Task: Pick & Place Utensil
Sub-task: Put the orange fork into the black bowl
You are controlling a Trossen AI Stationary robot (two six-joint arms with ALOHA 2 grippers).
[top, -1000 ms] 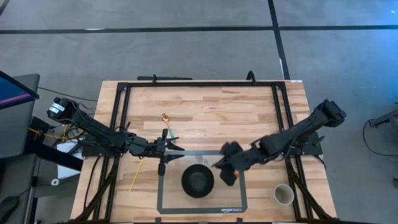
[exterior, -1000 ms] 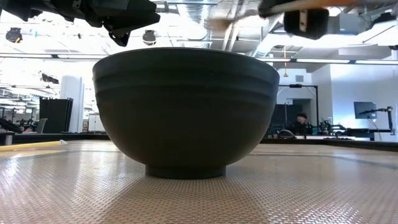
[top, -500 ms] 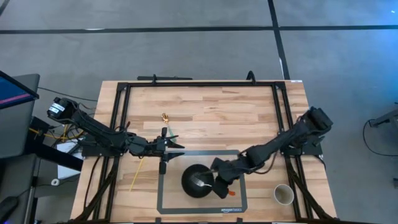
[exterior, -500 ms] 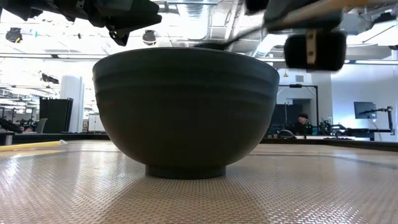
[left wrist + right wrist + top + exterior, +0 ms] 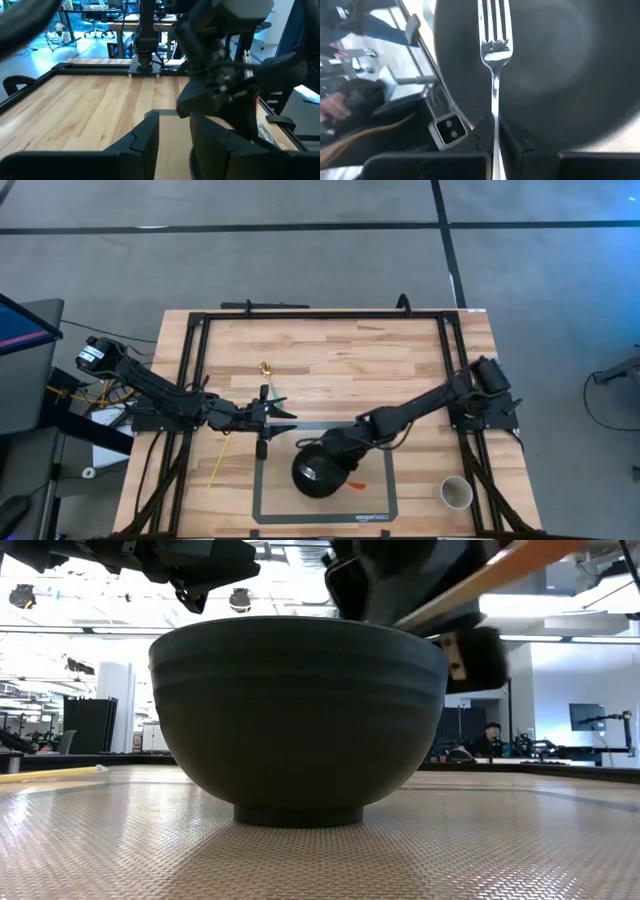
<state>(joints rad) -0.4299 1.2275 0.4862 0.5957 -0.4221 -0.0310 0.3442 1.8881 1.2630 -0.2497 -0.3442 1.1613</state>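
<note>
The right gripper (image 5: 335, 452) hangs over the rim of the dark bowl (image 5: 318, 471), clenched on the handle of a silver fork (image 5: 495, 60) whose tines reach out ahead of it above the bowl's hollow. The left gripper (image 5: 283, 418) waits above the wooden desk (image 5: 340, 355), just off the grey mat (image 5: 375, 502) under the bowl, its fingers (image 5: 145, 137) parted and holding nothing.
</note>
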